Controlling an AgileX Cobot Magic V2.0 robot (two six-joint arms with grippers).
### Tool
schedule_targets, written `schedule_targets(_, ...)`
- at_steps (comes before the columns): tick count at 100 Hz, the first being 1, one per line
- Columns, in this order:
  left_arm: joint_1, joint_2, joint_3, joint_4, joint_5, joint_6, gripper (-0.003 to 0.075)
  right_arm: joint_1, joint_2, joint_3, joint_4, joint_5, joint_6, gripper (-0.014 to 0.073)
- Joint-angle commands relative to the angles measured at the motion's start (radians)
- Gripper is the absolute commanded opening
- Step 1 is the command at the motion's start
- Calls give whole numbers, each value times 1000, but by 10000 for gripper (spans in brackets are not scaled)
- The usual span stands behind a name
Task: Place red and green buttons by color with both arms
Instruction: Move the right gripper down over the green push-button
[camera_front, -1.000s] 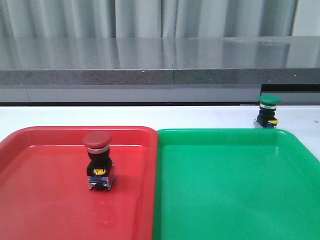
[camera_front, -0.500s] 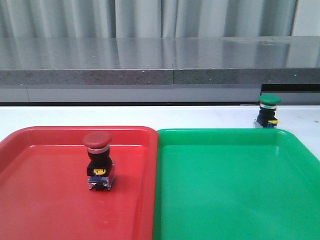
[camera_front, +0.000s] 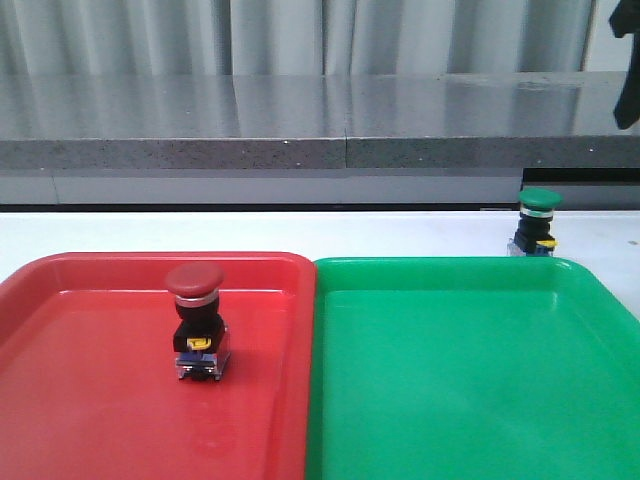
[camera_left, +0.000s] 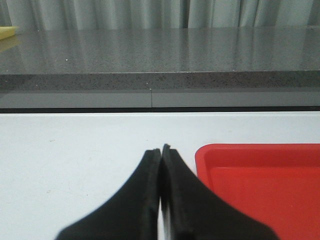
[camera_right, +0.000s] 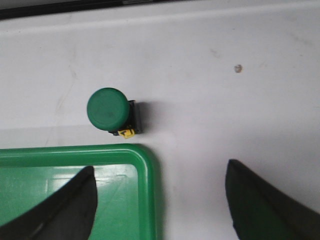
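Front view, white table (camera_front: 150, 232), grey ledge (camera_front: 300, 120), left tool (camera_left: 161, 150) closed empty, right tool (camera_right: 160, 200) spread empty.

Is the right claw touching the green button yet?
Apart. The right wrist view shows the open right claw with bare white table between its fingers and the green button.

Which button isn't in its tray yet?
The green button. It stands on the white table just beyond the green tray, while the red button already sits inside the red tray.
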Motion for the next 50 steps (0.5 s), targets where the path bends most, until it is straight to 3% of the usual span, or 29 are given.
schedule_targets(1, 4, -34, 11, -8, -86, -8, -20, 30, 23, -81, 15, -18, -7, 553)
schedule_targets(50, 4, -34, 11, -8, -86, -8, -20, 77, 323, -387, 16, 149, -7, 553)
